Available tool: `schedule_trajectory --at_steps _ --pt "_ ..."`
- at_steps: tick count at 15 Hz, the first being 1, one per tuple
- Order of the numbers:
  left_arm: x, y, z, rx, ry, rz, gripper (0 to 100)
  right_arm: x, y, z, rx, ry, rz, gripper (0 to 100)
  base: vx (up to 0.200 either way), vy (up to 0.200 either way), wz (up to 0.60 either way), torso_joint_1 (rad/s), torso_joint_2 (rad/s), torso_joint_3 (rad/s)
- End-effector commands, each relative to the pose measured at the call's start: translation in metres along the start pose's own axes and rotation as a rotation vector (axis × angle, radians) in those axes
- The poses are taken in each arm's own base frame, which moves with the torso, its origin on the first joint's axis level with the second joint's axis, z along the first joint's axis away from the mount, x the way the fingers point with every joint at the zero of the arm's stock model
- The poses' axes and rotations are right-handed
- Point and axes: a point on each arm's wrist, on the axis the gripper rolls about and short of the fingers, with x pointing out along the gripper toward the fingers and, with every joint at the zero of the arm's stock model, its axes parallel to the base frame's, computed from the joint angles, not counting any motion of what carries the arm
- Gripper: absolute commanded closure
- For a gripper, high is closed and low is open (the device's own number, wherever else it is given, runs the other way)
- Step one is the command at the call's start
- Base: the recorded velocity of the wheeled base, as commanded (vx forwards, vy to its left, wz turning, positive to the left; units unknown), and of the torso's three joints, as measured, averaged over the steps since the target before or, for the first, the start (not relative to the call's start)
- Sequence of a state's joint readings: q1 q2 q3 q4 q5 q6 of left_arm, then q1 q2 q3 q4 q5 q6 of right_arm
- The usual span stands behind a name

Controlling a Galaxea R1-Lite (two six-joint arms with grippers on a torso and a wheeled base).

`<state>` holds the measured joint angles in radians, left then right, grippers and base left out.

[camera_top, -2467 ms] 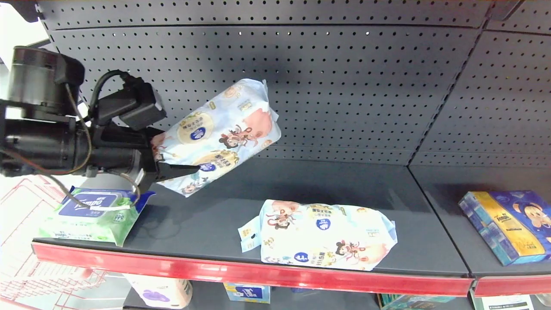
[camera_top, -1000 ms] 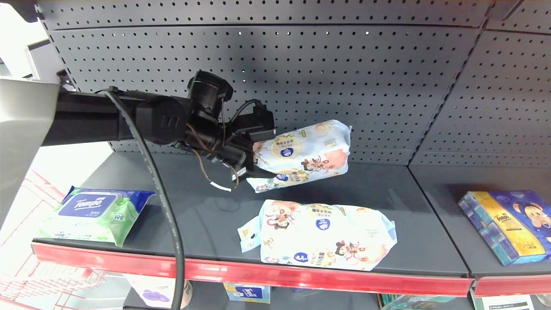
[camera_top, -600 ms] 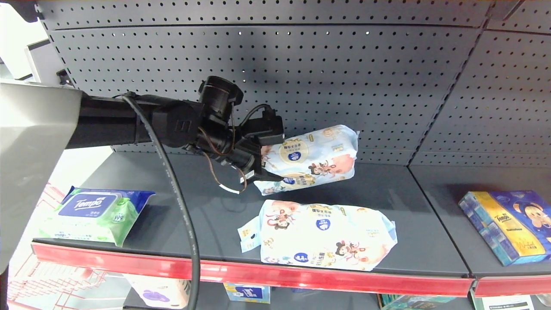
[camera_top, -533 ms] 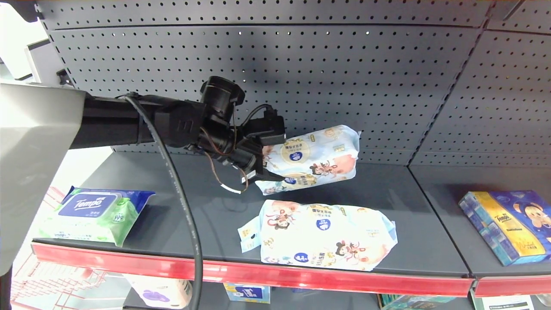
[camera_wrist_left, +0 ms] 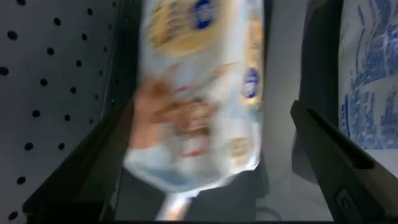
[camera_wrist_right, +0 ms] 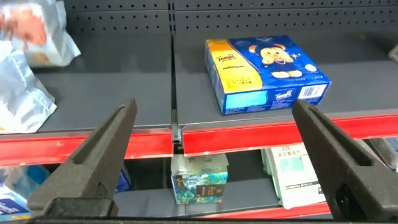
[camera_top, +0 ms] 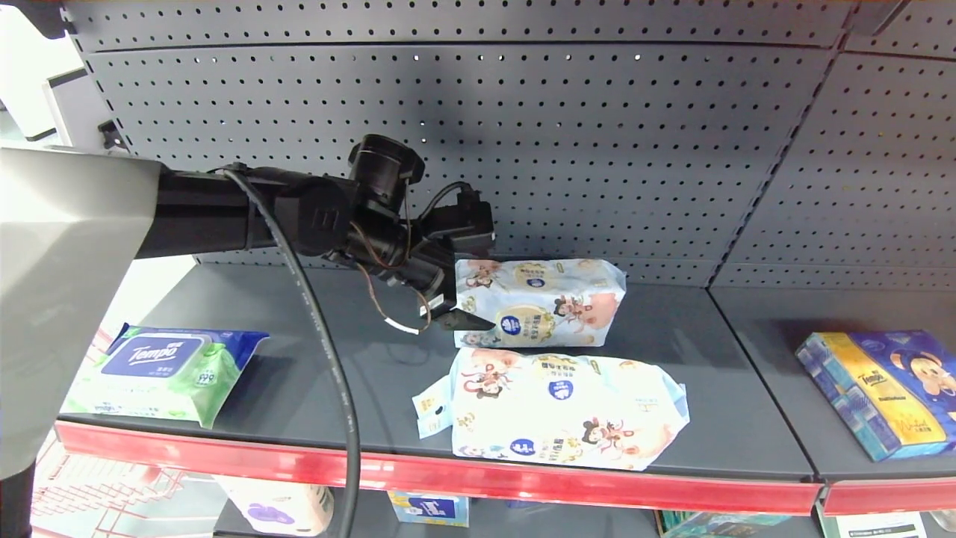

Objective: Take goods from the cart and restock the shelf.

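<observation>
The left hand [camera_top: 467,293] is apart, its fingers wide on either side of the pack's left end. The pack [camera_top: 541,301] lies flat at the back of the shelf [camera_top: 358,373], centre of the head view, just behind a like pack [camera_top: 560,411] at the front edge. Wipes [camera_top: 164,370] sit lower left, a blue box [camera_top: 881,392] lower right. The right hand [camera_wrist_right: 214,104] is apart too and empty, facing the shelf front near the box.
</observation>
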<state>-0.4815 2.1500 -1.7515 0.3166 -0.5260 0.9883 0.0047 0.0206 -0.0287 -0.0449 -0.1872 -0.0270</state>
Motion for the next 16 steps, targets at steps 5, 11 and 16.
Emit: schedule_trajectory --at_steps 5,11,16 --pt "-0.04 0.007 0.001 -0.019 0.01 0.054 0 0.0 0.0 0.005 -0.002 0.001 0.003 0 0.0 0.0 0.0 0.0 0.0 0.0" --pt "-0.124 -0.034 -0.009 -0.182 0.066 0.107 0 0.008 0.001 0.028 -0.025 0.038 0.069 0 0.0 0.0 0.0 0.0 0.0 0.0" --pt "-0.211 -0.111 -0.007 -0.495 0.057 0.241 0 0.064 0.019 0.101 -0.056 0.175 0.298 0 0.0 0.0 0.0 0.0 0.0 0.0"
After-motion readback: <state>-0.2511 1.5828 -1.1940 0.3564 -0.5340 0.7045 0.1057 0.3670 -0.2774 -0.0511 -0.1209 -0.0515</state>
